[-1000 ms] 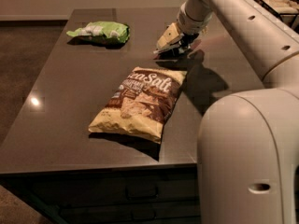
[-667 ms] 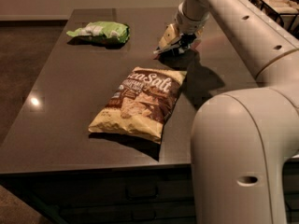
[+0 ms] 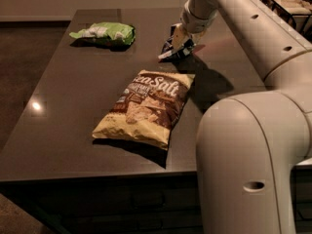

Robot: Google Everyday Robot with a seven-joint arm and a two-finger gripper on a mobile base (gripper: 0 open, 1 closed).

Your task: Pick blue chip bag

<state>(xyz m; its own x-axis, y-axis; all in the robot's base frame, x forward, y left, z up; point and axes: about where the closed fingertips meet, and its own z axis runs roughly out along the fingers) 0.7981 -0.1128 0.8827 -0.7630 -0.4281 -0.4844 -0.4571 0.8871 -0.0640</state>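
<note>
Observed from the near edge of the dark table (image 3: 73,116).

- Arm (image 3: 243,23): white and jointed, it reached from the right of the view across to the far right part of the tabletop. Its large rounded lower housing (image 3: 253,165) filled the near right corner.
- Gripper (image 3: 176,43): low over the far right part of the table, pointing down and to the left. Its pale yellowish fingers (image 3: 179,34) were still closing on the blue chip bag (image 3: 170,52).
- Blue chip bag: small and dark, with a white lower edge. It was tilted in the claw, with the white edge pointing down-left, close to the tabletop. I could not tell whether that edge touched the surface or hung just clear of it.
- Tan "Sea Salt" bag (image 3: 146,106): lay flat mid-table on a diagonal, with its top end toward the gripper. It was near the blue bag but apart from it, and much larger.
- Light green bag (image 3: 105,33): lay flat at the far left of the table, well apart from both other bags.
- The arm's shadow (image 3: 209,84) fell on the table to the right of the tan bag.
- A small bright glare spot (image 3: 35,105) showed on the left of the tabletop.
- A dark wire basket (image 3: 287,4) stood beyond the arm in the far right corner. Its contents were unclear.
</note>
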